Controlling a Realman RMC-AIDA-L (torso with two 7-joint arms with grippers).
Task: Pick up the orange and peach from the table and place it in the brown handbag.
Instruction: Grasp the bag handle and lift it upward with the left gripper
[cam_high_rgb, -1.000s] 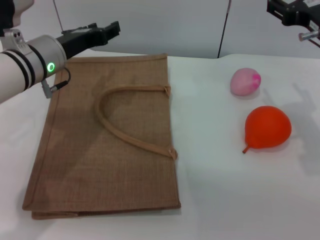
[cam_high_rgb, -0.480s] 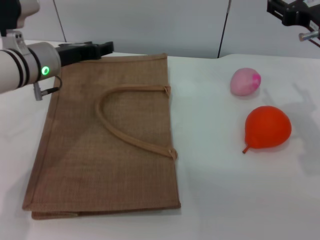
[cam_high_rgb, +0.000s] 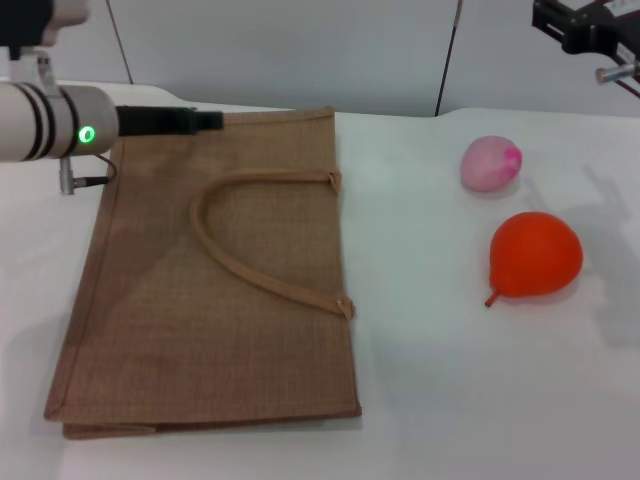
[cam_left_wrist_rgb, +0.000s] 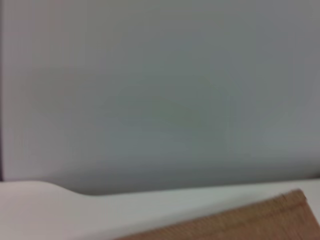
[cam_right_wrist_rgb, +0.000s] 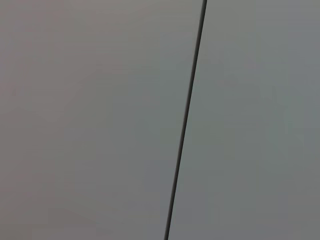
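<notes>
The brown handbag (cam_high_rgb: 200, 300) lies flat on the left half of the white table (cam_high_rgb: 450, 390), its loop handle (cam_high_rgb: 250, 262) resting on top. One corner of the handbag (cam_left_wrist_rgb: 260, 220) shows in the left wrist view. The peach (cam_high_rgb: 490, 163) sits at the right rear, and the orange (cam_high_rgb: 536, 254) lies just in front of it with its stem nub pointing down-left. My left gripper (cam_high_rgb: 205, 120) hovers over the bag's far left edge and points right. My right gripper (cam_high_rgb: 562, 27) hangs high at the far right, above and behind the fruit. Neither holds anything.
A grey wall with a dark vertical seam (cam_right_wrist_rgb: 186, 120) stands behind the table. The table's far edge runs just beyond the bag and the peach. Bare tabletop lies between the bag and the fruit.
My left arm has drawn back to the left and levelled out, so its gripper now lies along the bag's far edge. The right arm, fruit and bag have not moved.
</notes>
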